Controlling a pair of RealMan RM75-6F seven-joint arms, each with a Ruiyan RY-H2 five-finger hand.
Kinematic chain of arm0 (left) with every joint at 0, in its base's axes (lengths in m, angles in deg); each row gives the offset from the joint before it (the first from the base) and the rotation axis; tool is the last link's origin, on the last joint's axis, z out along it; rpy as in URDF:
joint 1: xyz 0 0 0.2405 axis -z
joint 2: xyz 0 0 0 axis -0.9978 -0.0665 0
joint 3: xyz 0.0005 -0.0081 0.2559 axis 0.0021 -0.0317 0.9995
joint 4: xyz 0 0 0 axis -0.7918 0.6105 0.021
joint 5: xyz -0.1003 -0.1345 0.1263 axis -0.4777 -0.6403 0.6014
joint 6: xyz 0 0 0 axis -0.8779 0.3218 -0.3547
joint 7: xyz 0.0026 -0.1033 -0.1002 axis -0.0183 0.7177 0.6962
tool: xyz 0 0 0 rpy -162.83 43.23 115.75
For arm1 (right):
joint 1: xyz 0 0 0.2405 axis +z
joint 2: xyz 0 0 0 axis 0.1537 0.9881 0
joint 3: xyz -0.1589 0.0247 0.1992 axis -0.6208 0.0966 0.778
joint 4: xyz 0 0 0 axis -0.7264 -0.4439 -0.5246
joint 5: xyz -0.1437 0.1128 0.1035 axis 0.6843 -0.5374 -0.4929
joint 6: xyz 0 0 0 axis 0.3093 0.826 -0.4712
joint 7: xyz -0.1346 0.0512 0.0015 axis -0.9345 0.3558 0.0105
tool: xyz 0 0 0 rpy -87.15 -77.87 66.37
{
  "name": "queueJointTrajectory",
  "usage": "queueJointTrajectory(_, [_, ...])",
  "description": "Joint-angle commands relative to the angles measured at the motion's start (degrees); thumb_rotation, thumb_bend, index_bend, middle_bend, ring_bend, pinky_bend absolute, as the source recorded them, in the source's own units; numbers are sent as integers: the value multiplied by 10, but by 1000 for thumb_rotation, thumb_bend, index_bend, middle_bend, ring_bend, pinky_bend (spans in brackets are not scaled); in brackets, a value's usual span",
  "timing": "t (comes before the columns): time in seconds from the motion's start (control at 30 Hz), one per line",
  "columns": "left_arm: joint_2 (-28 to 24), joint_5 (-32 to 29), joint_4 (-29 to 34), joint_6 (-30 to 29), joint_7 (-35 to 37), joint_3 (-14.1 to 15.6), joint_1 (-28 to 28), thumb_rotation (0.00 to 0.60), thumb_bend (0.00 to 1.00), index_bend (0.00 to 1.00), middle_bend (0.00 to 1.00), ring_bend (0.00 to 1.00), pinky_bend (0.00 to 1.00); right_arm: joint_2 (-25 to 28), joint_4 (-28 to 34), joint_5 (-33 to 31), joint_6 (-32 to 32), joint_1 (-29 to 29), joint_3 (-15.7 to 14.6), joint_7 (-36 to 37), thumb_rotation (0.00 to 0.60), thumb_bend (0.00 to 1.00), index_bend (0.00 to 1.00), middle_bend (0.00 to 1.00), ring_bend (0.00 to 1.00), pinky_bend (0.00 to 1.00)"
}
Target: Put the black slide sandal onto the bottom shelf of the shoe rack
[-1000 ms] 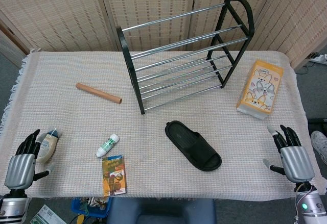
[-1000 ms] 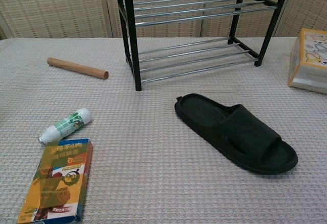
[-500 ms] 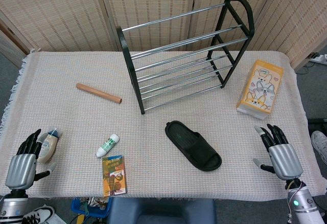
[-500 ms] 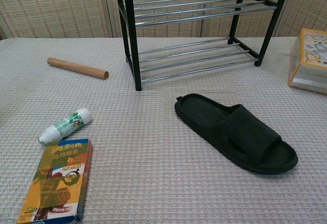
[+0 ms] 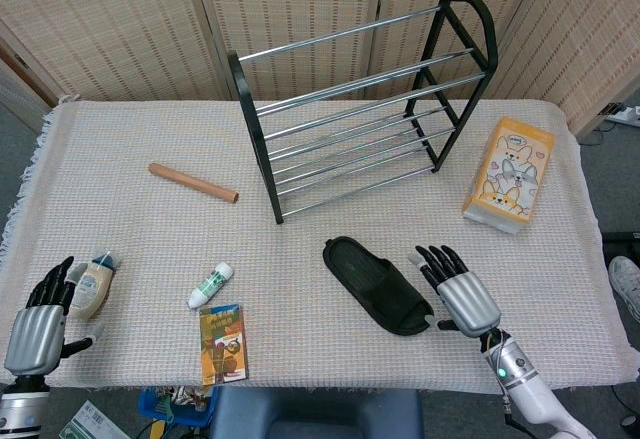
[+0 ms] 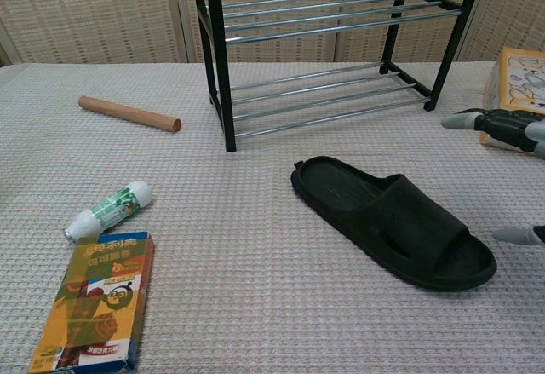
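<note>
Black rubber slide sandal [image 5: 378, 286] laid flat on the woven tablecloth [image 5: 300, 249], in front of the black-framed chrome-bar shoe rack [image 5: 360, 109], right hand [image 5: 462, 297] held just beside its toe end, fingers [image 6: 485, 122] spread, nothing held, left hand [image 5: 36, 321] kept at the table's near-left corner, fingers apart, beside a small squat bottle [image 5: 92, 284].

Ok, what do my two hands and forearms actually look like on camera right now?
Both match: the right hand and left hand have silver-grey metallic backs and black fingers with pale grey tips, though only the right hand also shows in the chest view. Below the right hand a light grey wrist carries a small green indicator light. Loose cables are visible near the right wrist.
</note>
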Motion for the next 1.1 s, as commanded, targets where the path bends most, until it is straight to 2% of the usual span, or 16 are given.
queueJointTrajectory(0.03, [-1,-1,-1,-2,2,1,-2,600,244,109,0,0,171,-42,-18,0,-21,24,9,-4,600,1,0,0,0,0])
queueJointTrajectory(0.37, [-3,-4,-5,-5,7,2,-9,600,244,109,0,0,171,-116,-56,-6,-36,54,12,-36,600,0,0,0,0,0])
queueJointTrajectory(0.57, [-2,-4,-5,-5,7,2,-10,600,243,109,0,0,171,-123,-80,-18,-30,49,4,-58,600,0,0,0,0,0])
queueJointTrajectory(0.77, [0,0,-4,-5,6,2,-8,600,243,109,0,0,171,-106,-96,-42,-25,40,6,-62,600,0,0,0,0,0])
queueJointTrajectory(0.93, [1,1,-5,-3,6,2,-7,600,243,109,0,0,172,-90,-116,-73,-33,42,22,-59,600,0,0,0,0,0])
queueJointTrajectory(1.1, [1,0,-6,-4,7,1,-8,600,244,109,0,0,172,-88,-159,-121,-57,62,61,-58,600,0,0,0,0,0])
